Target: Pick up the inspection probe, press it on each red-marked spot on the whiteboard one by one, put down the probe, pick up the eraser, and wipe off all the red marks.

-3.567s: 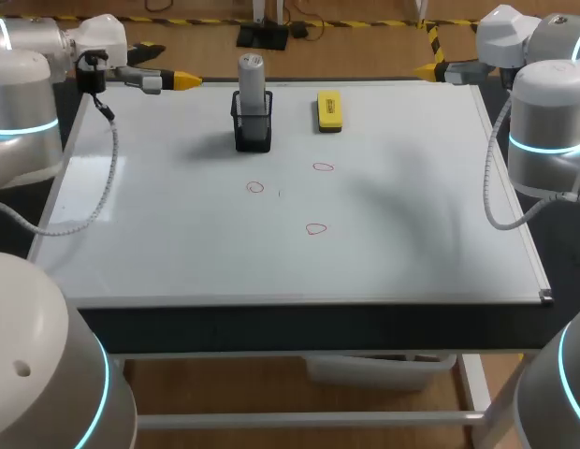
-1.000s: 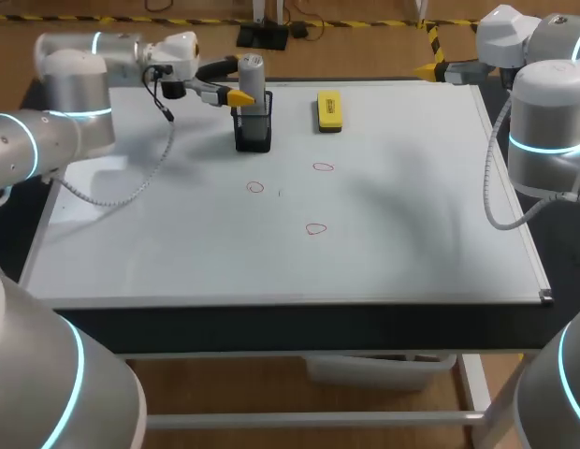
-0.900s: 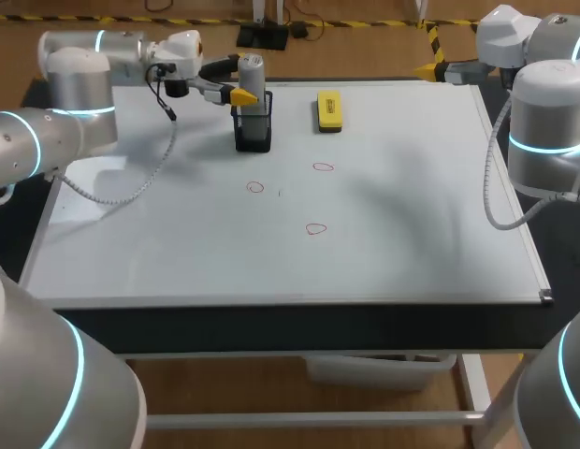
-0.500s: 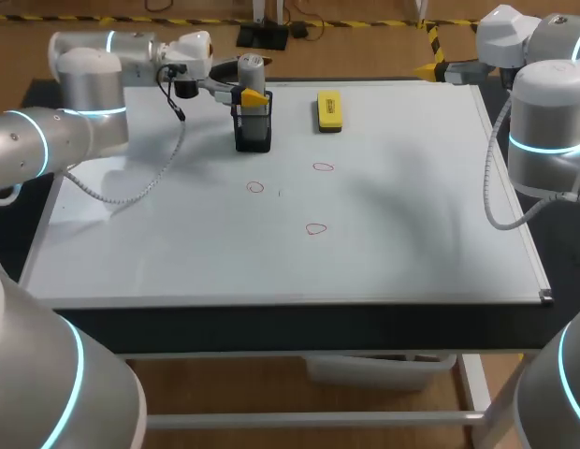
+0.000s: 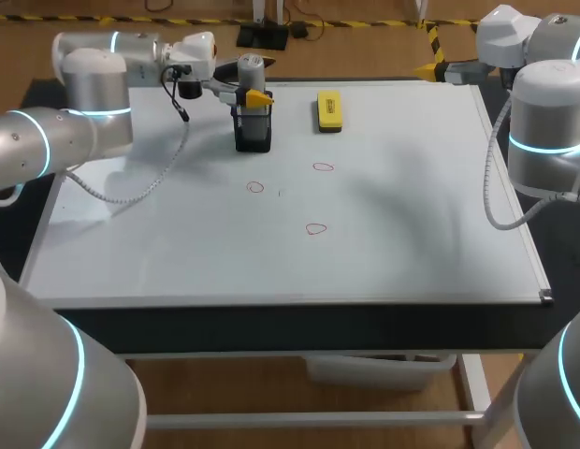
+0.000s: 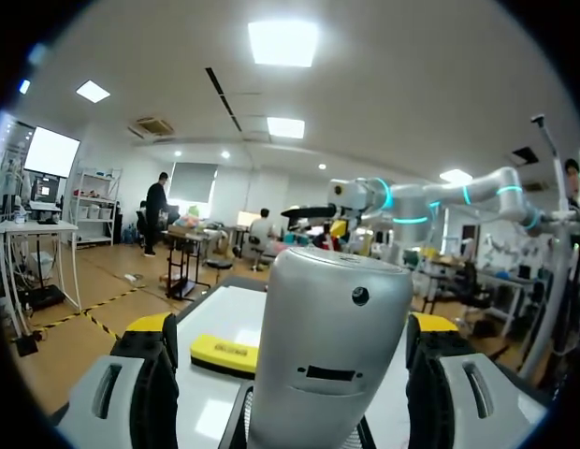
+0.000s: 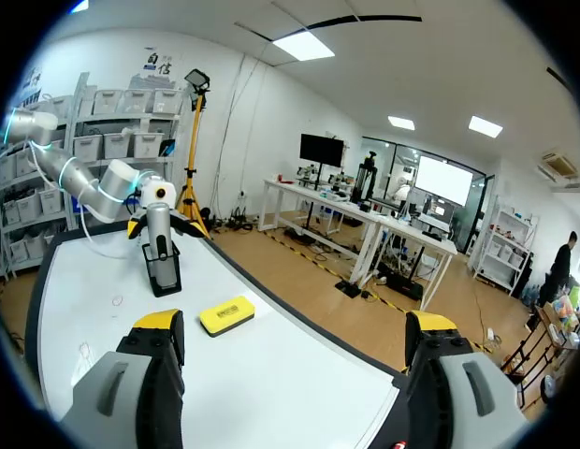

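Barely started: the left gripper (image 5: 248, 82) straddled the probe (image 5: 250, 67) in its holder (image 5: 253, 133), fingers (image 6: 145, 383) spread, unclamped; three red marks (image 5: 255, 187) stood unwiped, eraser (image 5: 328, 109) untouched.

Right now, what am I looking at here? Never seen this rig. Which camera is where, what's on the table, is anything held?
Two robot arms work at a table topped by a whiteboard. One picture comes from a fixed camera above and behind the arms. The two round pictures come from a camera on each wrist, looking out along that arm's yellow-tipped fingers. On the board are a grey inspection probe standing in a black holder, a yellow eraser and three red marks. The left gripper sits around the probe's top, but its wrist view shows a gap beside the probe, so the fingers are open and nothing is held yet. The right gripper is open and empty at the table's far edge, right of the eraser.
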Robot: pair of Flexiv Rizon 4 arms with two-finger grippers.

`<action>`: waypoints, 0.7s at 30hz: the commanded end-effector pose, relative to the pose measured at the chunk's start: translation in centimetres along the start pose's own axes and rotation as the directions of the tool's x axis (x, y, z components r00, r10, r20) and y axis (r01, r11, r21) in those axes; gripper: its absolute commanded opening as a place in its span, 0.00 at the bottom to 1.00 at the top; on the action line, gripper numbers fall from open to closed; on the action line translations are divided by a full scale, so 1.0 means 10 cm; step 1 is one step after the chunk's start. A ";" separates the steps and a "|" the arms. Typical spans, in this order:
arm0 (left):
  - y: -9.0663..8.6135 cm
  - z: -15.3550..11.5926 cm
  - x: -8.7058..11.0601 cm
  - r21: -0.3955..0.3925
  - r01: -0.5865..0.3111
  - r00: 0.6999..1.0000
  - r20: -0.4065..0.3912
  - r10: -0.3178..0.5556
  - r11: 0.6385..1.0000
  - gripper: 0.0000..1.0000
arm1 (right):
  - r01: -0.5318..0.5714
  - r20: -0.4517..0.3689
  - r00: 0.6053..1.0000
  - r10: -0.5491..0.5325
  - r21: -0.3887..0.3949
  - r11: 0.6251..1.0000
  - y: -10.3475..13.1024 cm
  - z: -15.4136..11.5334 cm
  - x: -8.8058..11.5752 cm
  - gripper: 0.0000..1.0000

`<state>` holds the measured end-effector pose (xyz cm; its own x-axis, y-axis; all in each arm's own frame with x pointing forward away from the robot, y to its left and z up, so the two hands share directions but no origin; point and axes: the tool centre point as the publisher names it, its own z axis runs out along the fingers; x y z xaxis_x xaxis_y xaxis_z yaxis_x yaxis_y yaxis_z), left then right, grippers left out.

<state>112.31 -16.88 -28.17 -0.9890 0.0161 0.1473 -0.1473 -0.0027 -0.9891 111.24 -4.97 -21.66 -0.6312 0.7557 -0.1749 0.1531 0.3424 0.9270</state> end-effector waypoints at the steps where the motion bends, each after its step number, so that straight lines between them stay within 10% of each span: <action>1: -0.02 -0.01 0.04 -0.002 0.000 1.000 0.007 0.000 1.000 1.00 | 0.000 -0.002 1.000 0.000 0.002 1.000 0.00 0.00 -0.01 1.00; 5: -0.02 -0.01 0.04 -0.006 0.001 1.000 0.006 -0.001 1.000 0.98 | 0.000 -0.002 1.000 0.000 0.002 1.000 0.00 0.00 -0.01 1.00; 10: -0.01 -0.04 0.05 -0.001 0.002 1.000 0.008 -0.002 1.000 0.00 | 0.000 -0.002 1.000 0.000 0.002 1.000 0.00 0.00 -0.01 1.00; 21: -0.02 -0.06 0.08 0.000 -0.007 1.000 0.000 0.007 1.000 0.00 | 0.000 -0.002 1.000 0.000 0.002 1.000 0.00 0.00 -0.01 1.00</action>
<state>111.88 -16.35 -28.14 -0.9896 0.0213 0.1421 -0.1422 -0.0056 -0.9898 111.24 -4.97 -21.66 -0.6312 0.7557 -0.1749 0.1531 0.3424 0.9270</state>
